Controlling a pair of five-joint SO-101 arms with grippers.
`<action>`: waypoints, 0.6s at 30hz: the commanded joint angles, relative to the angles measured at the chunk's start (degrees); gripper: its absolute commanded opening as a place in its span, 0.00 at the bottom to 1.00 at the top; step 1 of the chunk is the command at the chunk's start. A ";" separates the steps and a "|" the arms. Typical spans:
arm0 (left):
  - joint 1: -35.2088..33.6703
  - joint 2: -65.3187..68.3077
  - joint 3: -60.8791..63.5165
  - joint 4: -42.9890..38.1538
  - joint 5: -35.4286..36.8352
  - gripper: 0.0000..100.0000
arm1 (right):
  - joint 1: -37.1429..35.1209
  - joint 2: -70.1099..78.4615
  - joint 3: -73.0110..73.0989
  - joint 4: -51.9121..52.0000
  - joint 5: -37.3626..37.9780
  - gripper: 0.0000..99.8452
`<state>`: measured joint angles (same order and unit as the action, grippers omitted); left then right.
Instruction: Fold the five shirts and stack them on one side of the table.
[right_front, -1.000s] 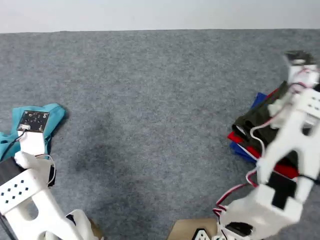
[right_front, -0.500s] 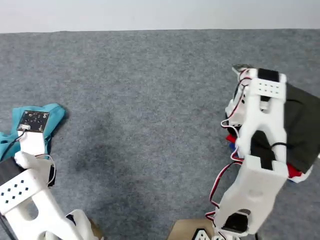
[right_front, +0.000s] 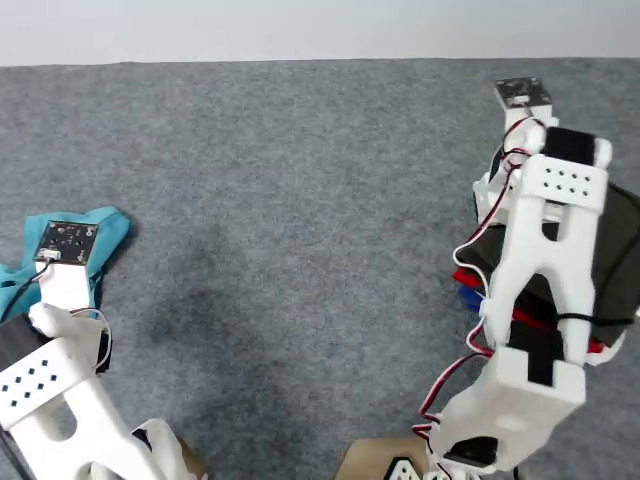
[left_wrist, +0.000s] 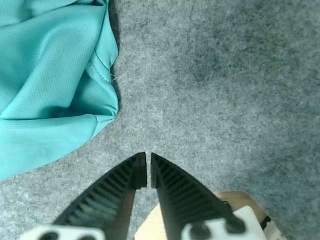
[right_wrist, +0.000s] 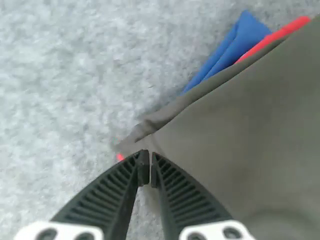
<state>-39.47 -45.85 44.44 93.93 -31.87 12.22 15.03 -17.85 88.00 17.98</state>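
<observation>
A crumpled teal shirt (right_front: 108, 228) lies at the table's left edge, also seen as a teal shirt (left_wrist: 47, 75) in the left wrist view. My left gripper (left_wrist: 148, 162) is shut and holds nothing, hanging over bare carpet just beside that shirt. At the right side sits a stack: a dark olive shirt (right_front: 625, 260) on top of a red shirt (right_front: 525, 318) and a blue shirt (right_front: 468, 297). My right gripper (right_wrist: 147, 157) is shut and empty above the left edge of the dark olive shirt (right_wrist: 240, 130), with the red shirt (right_wrist: 280, 35) and blue shirt (right_wrist: 235, 40) peeking out beneath.
Grey carpet (right_front: 300, 200) covers the table, with wide free room between the two arms. The right arm (right_front: 545, 230) stretches over the stack and hides much of it. The left arm (right_front: 60, 340) stands at the front left corner.
The right arm swung over the stack and reached farther back. The dark olive shirt went from a bunched lump to lying spread over the red and blue ones. The left arm kept still.
</observation>
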 joint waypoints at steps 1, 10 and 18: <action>0.35 -0.88 -0.13 -0.88 -0.18 0.02 | 1.36 5.67 -2.81 -1.27 -0.35 0.01; 0.35 -1.23 -0.13 -0.53 -0.18 0.02 | -3.38 12.70 -3.69 6.20 -0.62 0.01; 0.35 -1.23 -0.13 -0.62 0.00 0.02 | -6.64 -2.51 -7.12 12.18 -0.62 0.01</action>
<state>-39.47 -45.85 44.44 93.93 -31.87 7.82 20.13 -21.98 97.93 17.98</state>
